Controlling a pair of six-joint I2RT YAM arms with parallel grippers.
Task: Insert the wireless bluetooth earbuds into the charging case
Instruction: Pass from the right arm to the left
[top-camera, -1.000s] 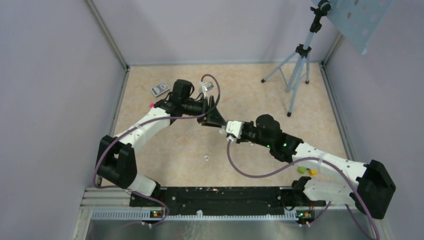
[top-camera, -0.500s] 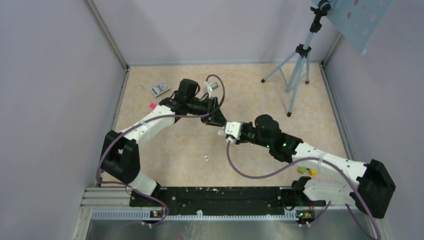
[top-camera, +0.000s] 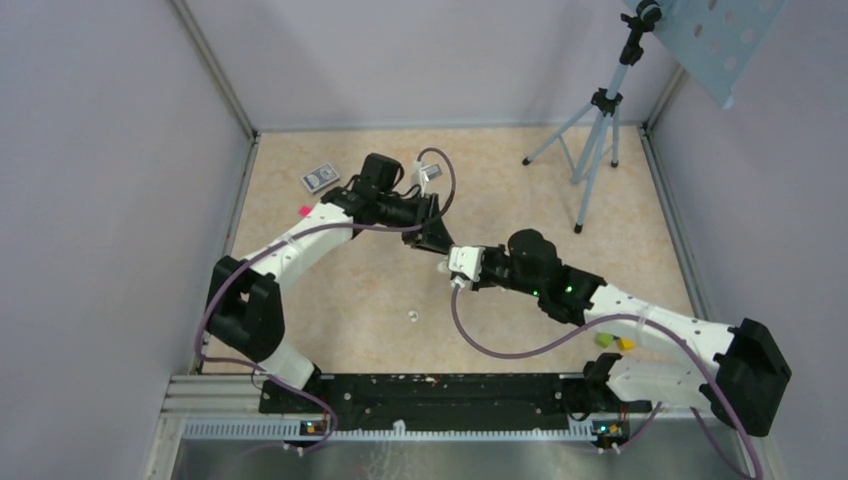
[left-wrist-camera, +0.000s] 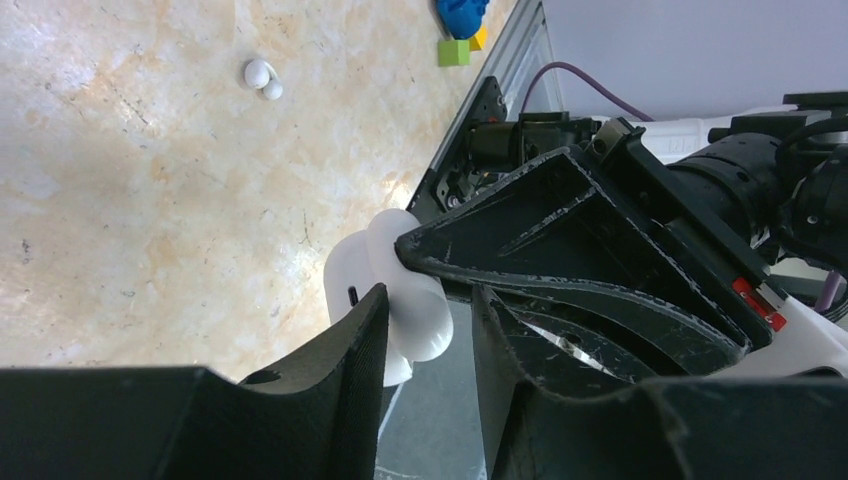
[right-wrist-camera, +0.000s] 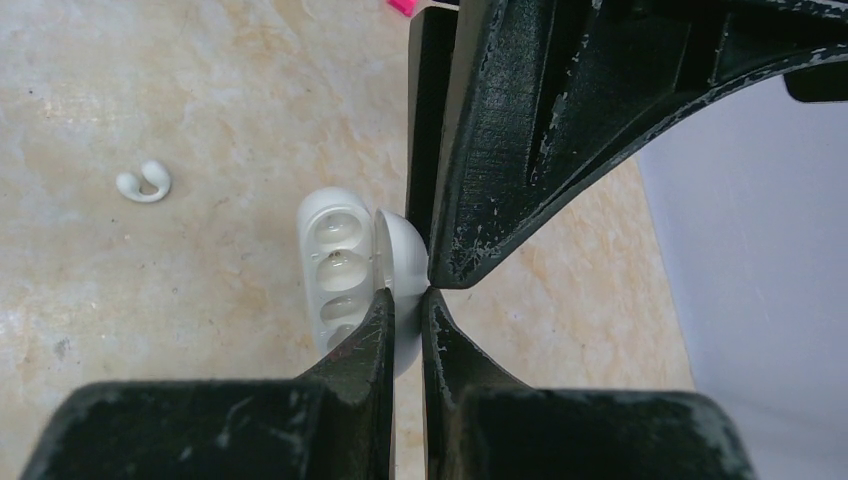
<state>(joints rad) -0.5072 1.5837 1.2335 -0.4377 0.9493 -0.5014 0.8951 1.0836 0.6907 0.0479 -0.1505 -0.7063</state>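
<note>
The white charging case (right-wrist-camera: 335, 270) is open, its wells facing the right wrist camera and its lid (right-wrist-camera: 400, 245) beside them. My right gripper (right-wrist-camera: 407, 300) is shut on the case and holds it above the table; they show together in the top view (top-camera: 447, 264). My left gripper (left-wrist-camera: 430, 330) is open, its jaws straddling the case (left-wrist-camera: 410, 300). One finger touches it and a gap is left at the other. A white earbud (right-wrist-camera: 143, 183) lies on the table, also in the left wrist view (left-wrist-camera: 262, 79) and the top view (top-camera: 412, 316). I see no second earbud.
A grey patterned box (top-camera: 320, 178) and a pink bit (top-camera: 303, 210) lie at the back left. A tripod (top-camera: 590, 150) stands at the back right. Green (top-camera: 603, 340) and yellow (top-camera: 626, 343) blocks lie by the right arm. Grey walls close in the table.
My left gripper has moved right and closed in on the case held by my right gripper. The right gripper has shifted slightly left. The earbud on the table has not moved.
</note>
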